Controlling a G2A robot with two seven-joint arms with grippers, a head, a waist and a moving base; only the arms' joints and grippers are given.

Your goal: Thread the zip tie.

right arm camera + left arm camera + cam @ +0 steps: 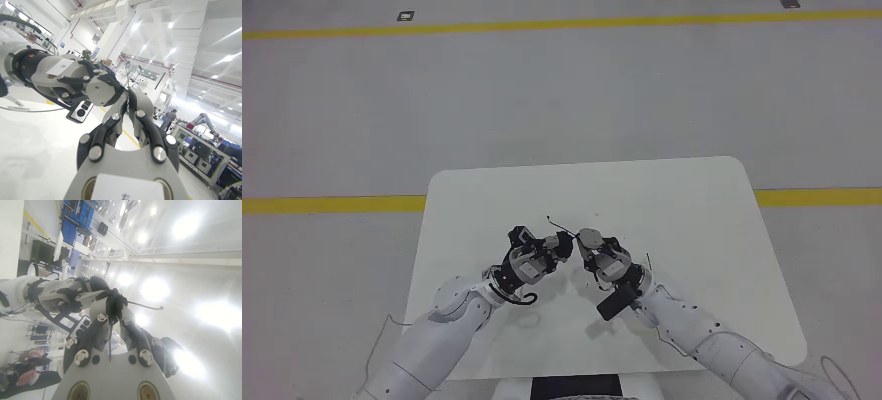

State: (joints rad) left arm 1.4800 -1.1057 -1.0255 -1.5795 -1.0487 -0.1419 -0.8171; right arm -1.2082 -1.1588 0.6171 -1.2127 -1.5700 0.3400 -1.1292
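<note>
Both arms meet above the middle of the white table (692,200), their tips almost touching. In the top view my left gripper (560,243) comes in from the left and my right gripper (580,241) from the right. The black zip tie (557,226) is thin and pokes out away from the robot. In the left wrist view my left gripper (114,308) is shut on the zip tie (143,305). Its head sticks out to one side and the strap trails back between the fingers. In the right wrist view my right gripper (127,94) is shut on the same zip tie (128,79), pressed against the left gripper (113,85).
The table's far half and both side margins are bare. Yellow floor lines (332,204) run past the table on either side. A black cable loop (527,297) hangs at the left wrist, close above the tabletop.
</note>
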